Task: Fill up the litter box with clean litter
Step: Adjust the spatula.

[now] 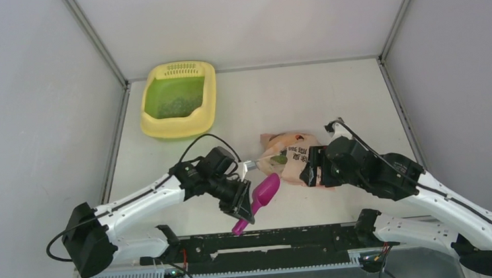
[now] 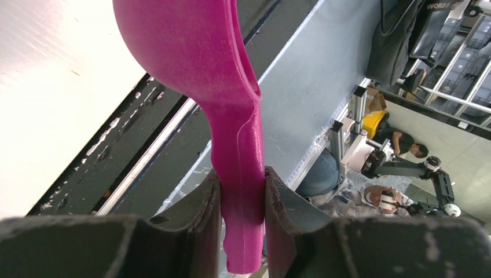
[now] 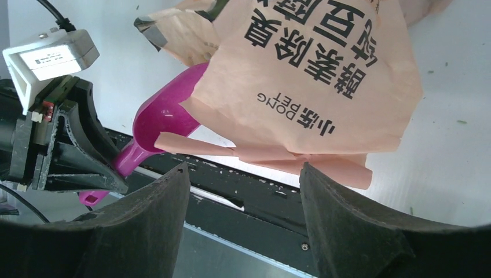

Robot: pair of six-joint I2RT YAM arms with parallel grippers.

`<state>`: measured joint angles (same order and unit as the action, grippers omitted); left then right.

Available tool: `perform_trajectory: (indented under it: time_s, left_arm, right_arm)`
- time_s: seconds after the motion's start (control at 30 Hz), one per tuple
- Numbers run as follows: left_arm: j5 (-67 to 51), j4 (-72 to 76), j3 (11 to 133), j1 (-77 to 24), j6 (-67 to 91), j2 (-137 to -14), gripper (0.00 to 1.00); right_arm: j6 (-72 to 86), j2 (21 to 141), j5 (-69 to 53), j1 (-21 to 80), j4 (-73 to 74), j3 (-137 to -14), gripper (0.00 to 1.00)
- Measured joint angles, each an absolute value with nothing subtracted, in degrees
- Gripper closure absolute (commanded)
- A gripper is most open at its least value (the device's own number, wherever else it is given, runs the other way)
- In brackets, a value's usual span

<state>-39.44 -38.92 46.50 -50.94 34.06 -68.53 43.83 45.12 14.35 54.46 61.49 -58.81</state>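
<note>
**Print on the bag**

In the right wrist view, the peach-pink printed plastic bag carries dark lettering that stands upside down. It reads "DONG PET" in Latin capitals, with two small Chinese characters beside it and two rows of large Chinese characters above. In the top view the same print is too small to read.

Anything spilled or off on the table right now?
Minor only: a few dark specks, probably clean litter, lie on the table beside the peach bag, which lies crumpled on its side. The litter box sits flat, granules inside.
</note>
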Motion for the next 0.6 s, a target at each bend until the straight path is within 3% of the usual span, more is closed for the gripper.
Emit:
perform_trajectory:
  time_s: [0.27,0.6]
  left_arm:
    - [-40.71,-36.88,46.19,-48.69,37.63,-65.76,0.99]
    - [-43.42,-38.63,55.90,-45.23,39.07,-62.39,0.99]
  right_arm:
    - [43.75,45.54,14.48,54.35,61.69,-58.81,0.24]
    - [43.75,45.36,14.48,54.35,61.76,-58.81,0.24]
